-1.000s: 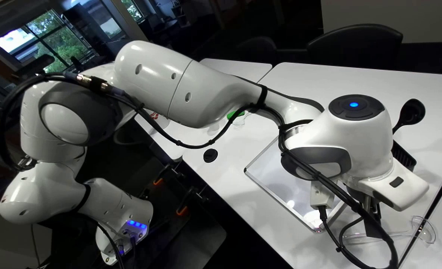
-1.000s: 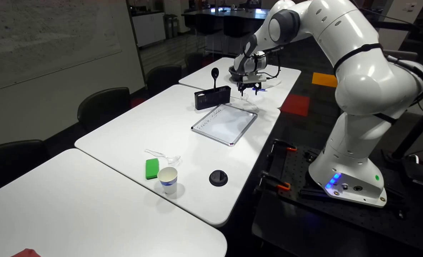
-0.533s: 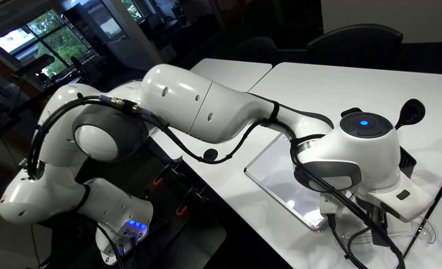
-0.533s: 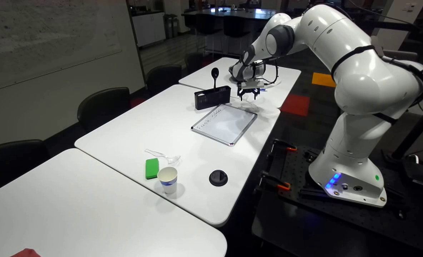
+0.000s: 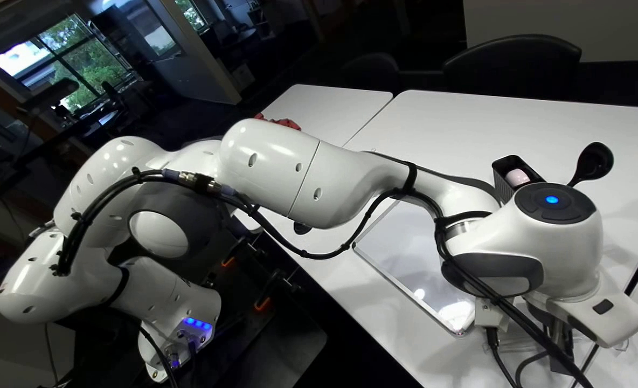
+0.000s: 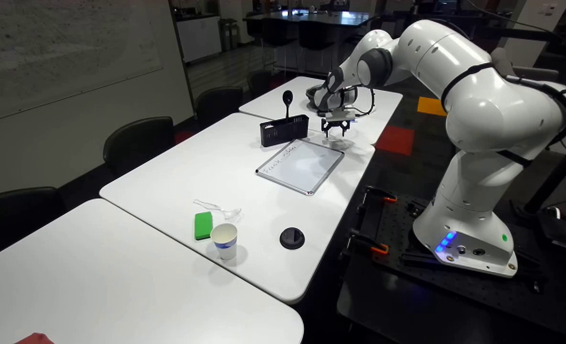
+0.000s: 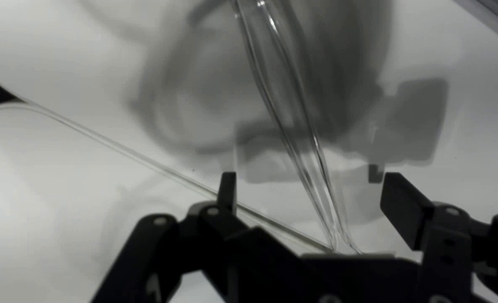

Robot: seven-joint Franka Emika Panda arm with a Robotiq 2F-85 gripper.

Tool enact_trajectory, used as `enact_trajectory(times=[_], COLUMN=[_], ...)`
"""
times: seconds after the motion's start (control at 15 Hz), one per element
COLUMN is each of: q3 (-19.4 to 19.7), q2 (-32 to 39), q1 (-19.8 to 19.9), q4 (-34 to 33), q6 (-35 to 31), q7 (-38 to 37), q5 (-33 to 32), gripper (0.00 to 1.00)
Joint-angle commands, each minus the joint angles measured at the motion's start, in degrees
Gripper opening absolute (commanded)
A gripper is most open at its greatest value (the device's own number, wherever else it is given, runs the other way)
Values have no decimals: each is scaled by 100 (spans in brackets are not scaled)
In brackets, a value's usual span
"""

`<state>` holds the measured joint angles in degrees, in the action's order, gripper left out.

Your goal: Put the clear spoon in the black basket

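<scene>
The clear spoon lies on the white table. In the wrist view its handle runs from the top down between my fingers; its lower end is hidden behind the gripper body. It shows faintly below the gripper in an exterior view. My gripper is open and empty, with a finger on each side of the handle, touching neither side. It also shows in an exterior view. The black basket stands upright on the table to the left of the gripper there, and is partly hidden by the hand in an exterior view.
A black ladle stands upright in the basket. A whiteboard tray lies near it. A second clear utensil, a green block, a paper cup and a black lid are farther off. A table seam passes under the gripper.
The arm has come down and the open gripper is lower, closer over the spoon's handle. The hand has moved off part of the basket in an exterior view. The spoon has not visibly moved.
</scene>
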<state>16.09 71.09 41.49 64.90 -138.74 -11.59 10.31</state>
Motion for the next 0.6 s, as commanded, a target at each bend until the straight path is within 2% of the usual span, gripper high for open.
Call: enact_trajectory(times=[0.0, 0.33, 0.53], q3=[-48, -59, -39], q2=[324, 568, 642], q1=[113, 174, 168], q4=[-643, -1090, -1281], q6=[428, 643, 752], q7=[-169, -198, -264], q5=[-50, -81, -108], gripper=[59, 18, 0])
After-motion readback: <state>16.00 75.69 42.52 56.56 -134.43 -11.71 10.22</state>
